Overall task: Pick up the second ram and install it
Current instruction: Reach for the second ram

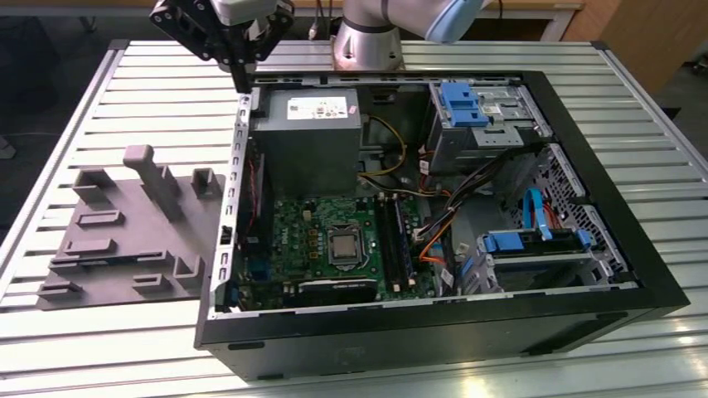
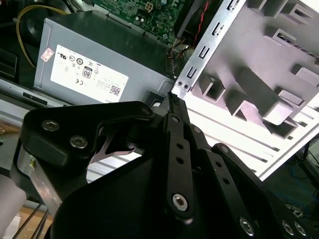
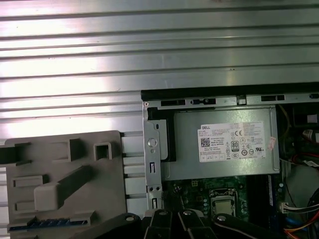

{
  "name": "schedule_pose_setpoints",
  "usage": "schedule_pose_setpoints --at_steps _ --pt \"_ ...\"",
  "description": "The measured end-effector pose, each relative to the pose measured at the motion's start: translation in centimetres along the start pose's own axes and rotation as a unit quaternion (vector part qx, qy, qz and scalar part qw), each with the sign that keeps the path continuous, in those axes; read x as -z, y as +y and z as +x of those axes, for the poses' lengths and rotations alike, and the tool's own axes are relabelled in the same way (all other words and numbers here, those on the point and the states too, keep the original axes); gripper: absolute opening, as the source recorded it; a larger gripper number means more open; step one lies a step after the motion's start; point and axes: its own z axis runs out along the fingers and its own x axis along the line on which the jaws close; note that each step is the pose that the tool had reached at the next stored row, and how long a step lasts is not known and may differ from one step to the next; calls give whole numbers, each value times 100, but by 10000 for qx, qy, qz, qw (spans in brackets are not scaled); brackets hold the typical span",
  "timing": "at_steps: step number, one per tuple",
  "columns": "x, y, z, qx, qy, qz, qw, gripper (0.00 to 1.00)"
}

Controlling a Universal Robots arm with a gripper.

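The gripper [image 1: 239, 81] is held clenched and empty above the rear corner of the computer case [image 1: 443, 332], fingers pressed together with nothing between them. In the first wrist view, what is taken for the second ram [image 3: 50, 225] is seen as a thin dark strip set in a slot of the grey fixture [image 3: 99, 199], apart from the gripper. It is judged light, stiff and fragile, best gripped by its long edges, with chips and contacts avoided.

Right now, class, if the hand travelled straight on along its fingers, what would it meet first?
Probably the computer case's metal wall beside the power supply; depth is unclear, so the hand might just miss it.
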Motion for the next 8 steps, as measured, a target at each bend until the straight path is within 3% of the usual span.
schedule_pose_setpoints --at_steps 8 --pt "1 -4 58 0 0 0 10000 11"
